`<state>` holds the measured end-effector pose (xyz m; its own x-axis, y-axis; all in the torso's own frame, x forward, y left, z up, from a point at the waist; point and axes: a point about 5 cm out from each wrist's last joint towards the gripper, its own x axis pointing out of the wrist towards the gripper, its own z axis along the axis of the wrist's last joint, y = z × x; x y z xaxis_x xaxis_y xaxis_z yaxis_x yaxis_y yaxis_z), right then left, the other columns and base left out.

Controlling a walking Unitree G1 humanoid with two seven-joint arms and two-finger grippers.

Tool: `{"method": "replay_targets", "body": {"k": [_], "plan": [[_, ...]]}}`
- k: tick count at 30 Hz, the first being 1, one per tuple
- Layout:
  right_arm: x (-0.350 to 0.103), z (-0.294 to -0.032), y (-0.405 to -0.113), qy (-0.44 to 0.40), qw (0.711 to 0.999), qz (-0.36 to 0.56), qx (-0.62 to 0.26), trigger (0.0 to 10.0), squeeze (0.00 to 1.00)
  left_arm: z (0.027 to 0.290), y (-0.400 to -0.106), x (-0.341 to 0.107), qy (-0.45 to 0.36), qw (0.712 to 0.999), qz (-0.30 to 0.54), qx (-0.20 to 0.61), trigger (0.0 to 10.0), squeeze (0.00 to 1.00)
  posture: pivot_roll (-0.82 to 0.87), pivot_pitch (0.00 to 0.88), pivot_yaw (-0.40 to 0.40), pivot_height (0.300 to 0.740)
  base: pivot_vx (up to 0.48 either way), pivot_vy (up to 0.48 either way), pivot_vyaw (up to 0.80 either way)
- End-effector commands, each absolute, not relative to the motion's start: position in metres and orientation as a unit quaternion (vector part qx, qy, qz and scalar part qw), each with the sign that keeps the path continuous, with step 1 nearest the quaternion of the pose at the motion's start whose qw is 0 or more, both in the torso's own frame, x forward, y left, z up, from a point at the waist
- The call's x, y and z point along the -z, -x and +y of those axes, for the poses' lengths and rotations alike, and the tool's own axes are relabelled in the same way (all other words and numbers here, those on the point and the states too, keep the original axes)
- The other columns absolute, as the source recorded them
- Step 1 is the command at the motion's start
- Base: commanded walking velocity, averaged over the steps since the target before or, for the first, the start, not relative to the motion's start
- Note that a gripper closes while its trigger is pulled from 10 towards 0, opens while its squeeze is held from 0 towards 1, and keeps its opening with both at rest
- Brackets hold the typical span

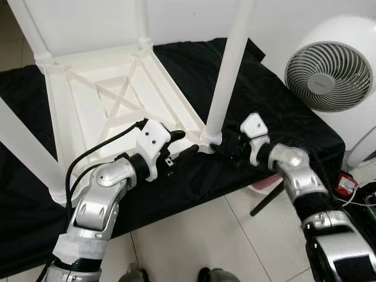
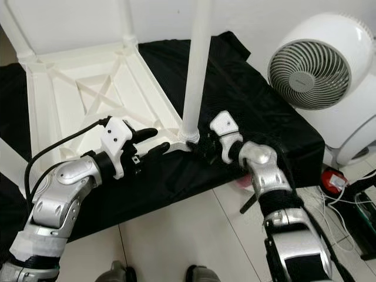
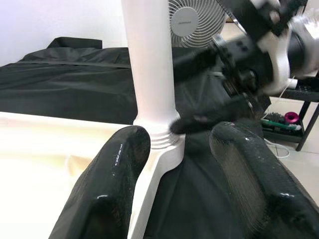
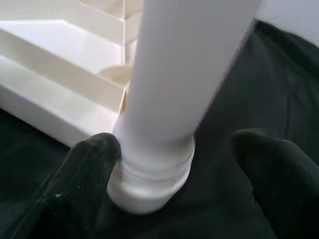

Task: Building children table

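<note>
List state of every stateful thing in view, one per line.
Table: upside down on black cloth.
Near-corner leg: upright, seated in its socket.
Left gripper: open, at that corner.
Right gripper: open, fingers either side of the leg's base.
Fan: blades not blurred.

My jaws stand open around the white table leg [image 4: 164,99] at its threaded base, black cloth [image 4: 239,99] underneath.

light: bright, even, indoor | shadows: soft | blur: wrist views soft up close | head views: sharp
</note>
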<state>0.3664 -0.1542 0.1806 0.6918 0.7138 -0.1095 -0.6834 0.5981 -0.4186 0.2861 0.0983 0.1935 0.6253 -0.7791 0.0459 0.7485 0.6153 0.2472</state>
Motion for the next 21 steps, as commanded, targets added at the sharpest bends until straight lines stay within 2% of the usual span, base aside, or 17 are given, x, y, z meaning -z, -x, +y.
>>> {"method": "replay_targets", "body": {"k": [1,9,10,11,21], "plan": [[-0.176,-0.156,-0.367,0.221,0.892,-0.026,-0.394,10.0,0.0,0.102,-0.291,-0.194,-0.1,0.914,-0.08,0.386,10.0,0.0,-0.01,0.088,-0.012,0.74,0.0,0.0,0.0],[-0.178,-0.133,-0.38,0.235,0.88,-0.015,-0.413,10.0,0.0,0.105,-0.29,-0.196,-0.101,0.917,-0.082,0.377,10.0,0.0,0.01,0.09,-0.018,0.74,0.0,0.0,0.0],[-0.175,-0.13,-0.38,0.238,0.876,-0.008,-0.419,4.7,0.0,0.106,-0.29,-0.196,-0.101,0.917,-0.083,0.376,10.0,0.0,0.01,0.091,-0.018,0.74,0.0,0.0,0.0],[-0.169,-0.126,-0.38,0.237,0.873,0.002,-0.425,0.0,0.0,0.106,-0.29,-0.196,-0.101,0.917,-0.083,0.376,10.0,0.0,0.01,0.091,-0.018,0.74,0.0,0.0,0.0],[-0.158,-0.122,-0.377,0.229,0.871,0.016,-0.434,0.0,0.0,0.107,-0.29,-0.196,-0.102,0.918,-0.082,0.374,10.0,0.0,0.01,0.091,-0.018,0.74,0.0,0.0,0.0]]}}
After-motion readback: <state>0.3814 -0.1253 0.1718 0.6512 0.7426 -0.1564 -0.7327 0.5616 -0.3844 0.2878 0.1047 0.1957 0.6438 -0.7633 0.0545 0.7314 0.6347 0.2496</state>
